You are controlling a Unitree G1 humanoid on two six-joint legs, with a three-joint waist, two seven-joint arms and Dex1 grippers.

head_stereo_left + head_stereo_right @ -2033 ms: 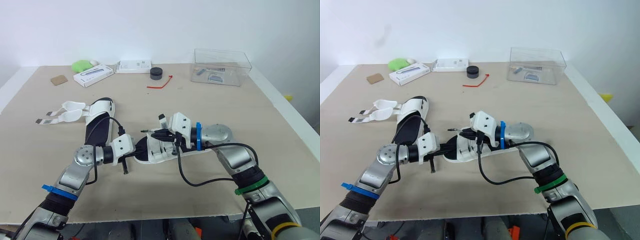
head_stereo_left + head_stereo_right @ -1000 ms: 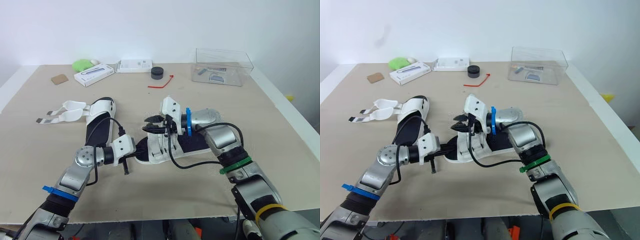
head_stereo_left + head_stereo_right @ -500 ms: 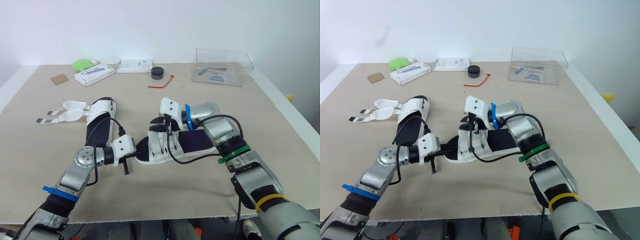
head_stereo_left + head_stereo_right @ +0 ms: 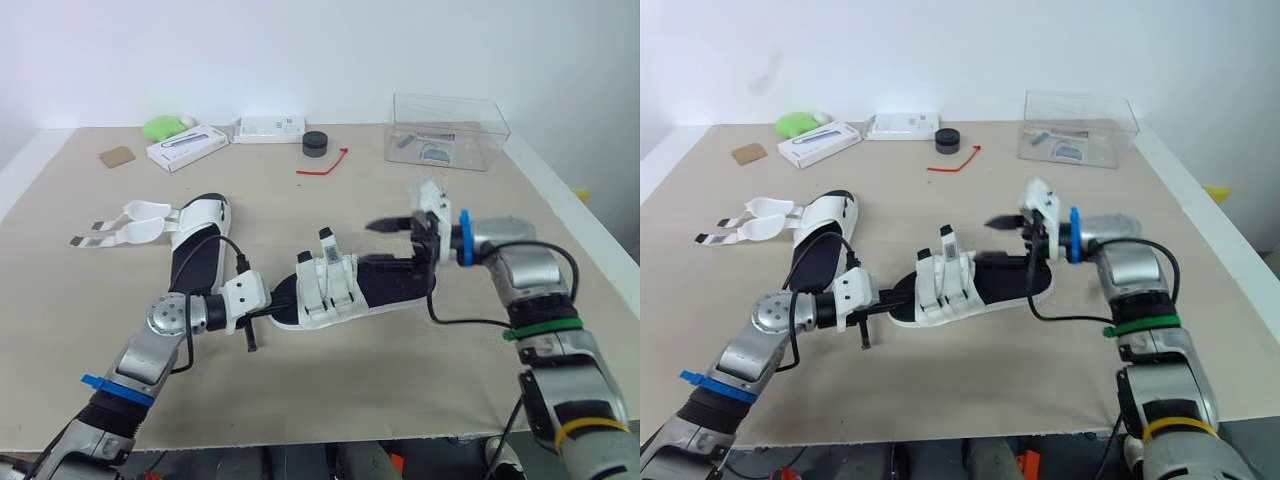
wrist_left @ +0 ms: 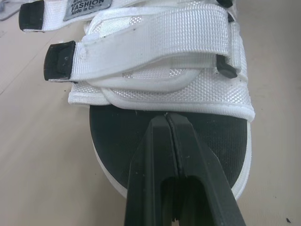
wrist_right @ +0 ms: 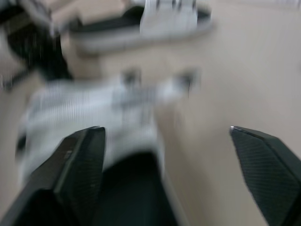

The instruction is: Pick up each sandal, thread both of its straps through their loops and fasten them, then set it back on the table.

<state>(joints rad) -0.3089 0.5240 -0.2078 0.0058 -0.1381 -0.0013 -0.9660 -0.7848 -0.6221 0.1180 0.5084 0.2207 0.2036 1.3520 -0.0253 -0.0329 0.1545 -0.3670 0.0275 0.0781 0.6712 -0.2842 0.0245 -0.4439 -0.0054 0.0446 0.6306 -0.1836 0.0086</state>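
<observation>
A white-strapped sandal [image 4: 352, 290] with a black footbed lies at the table's middle. Both of its straps [image 5: 155, 40] are folded across the foot, and their black tips [image 4: 325, 238] stick up. My left gripper [image 4: 276, 301] is shut, its closed tips [image 5: 168, 118] resting on the toe of the footbed. My right gripper [image 4: 402, 252] hangs open over the heel end, with nothing between its fingers [image 6: 82, 157]. A second sandal [image 4: 196, 240] lies to the left, its loose straps [image 4: 128, 224] spread on the table.
At the back stand a clear plastic box [image 4: 447, 130], a black round object [image 4: 315, 145], a red tie [image 4: 322, 165], two white boxes [image 4: 185, 148], a green object [image 4: 162, 128] and a brown card [image 4: 118, 158]. The table's right edge [image 4: 575, 225] runs close to my right arm.
My right gripper let go of the straps, opened wide and drew back right towards the heel. The straps now lie across the sandal. The left gripper stayed put.
</observation>
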